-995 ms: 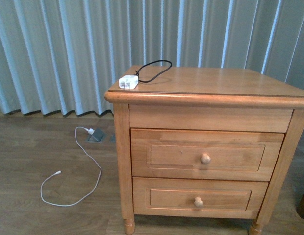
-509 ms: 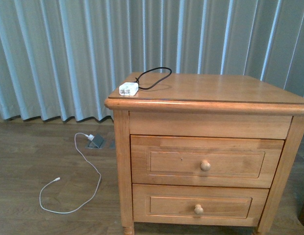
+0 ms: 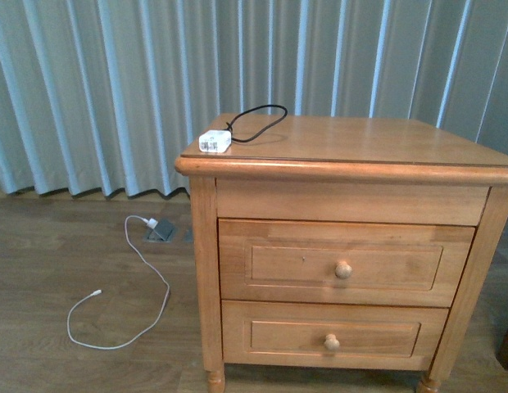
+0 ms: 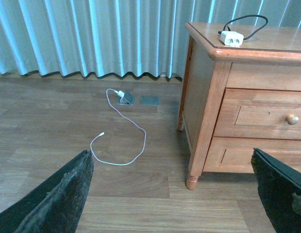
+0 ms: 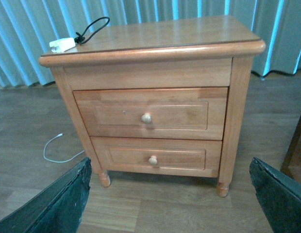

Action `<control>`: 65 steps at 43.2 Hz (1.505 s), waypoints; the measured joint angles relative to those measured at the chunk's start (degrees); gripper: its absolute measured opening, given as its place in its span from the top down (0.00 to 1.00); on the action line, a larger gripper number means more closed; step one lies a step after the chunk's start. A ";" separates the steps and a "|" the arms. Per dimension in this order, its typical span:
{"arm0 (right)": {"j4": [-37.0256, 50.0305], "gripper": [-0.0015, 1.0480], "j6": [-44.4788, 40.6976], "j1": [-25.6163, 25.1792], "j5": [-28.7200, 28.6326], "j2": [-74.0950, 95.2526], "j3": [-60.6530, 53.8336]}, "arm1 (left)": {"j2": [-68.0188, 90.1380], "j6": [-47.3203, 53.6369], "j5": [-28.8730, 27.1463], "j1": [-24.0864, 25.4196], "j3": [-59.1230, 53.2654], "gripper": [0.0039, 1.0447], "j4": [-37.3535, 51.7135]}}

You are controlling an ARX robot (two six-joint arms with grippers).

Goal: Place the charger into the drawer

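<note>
Pleated pale curtain [image 3: 98,90] and wood-plank floor [image 3: 65,246] form the background. The honey-coloured desk [image 3: 377,139] stands ahead of both end effectors, well apart from them. Its upper drawer [image 3: 278,262] is fully shut, as is the shorter lower drawer [image 3: 278,334] beneath it.

The left end effector [image 4: 170,160] and the right end effector [image 5: 170,162] each show only as two dark fingers spread wide, with nothing between them. Neither touches the desk.

A long white cable [image 3: 167,288] lies curled on the floor, beside the desk on the left end effector's side; it is not part of the task.

The charger [image 3: 215,141] rests on the desk top at the front corner on the left arm's side, ahead of and higher than both end effectors. Its long axis runs roughly along the desk's front edge, and its black lead [image 3: 270,106] loops away behind it. The left arm appears the nearer to it.

The drawer's round knob [image 3: 342,268] sits nearer the right arm's side, so opening the drawer probably comes first.
</note>
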 joint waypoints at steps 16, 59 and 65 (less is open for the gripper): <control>30.36 0.08 5.66 14.19 10.58 47.63 9.86 | 0.00 0.00 0.00 0.00 0.00 0.06 0.00; 40.04 0.08 -2.14 19.15 21.97 117.52 62.38 | 0.00 0.00 0.00 0.00 0.00 0.06 0.00; 39.82 0.08 -2.89 19.08 23.28 121.44 66.20 | 0.00 0.00 0.00 0.00 0.00 0.06 0.00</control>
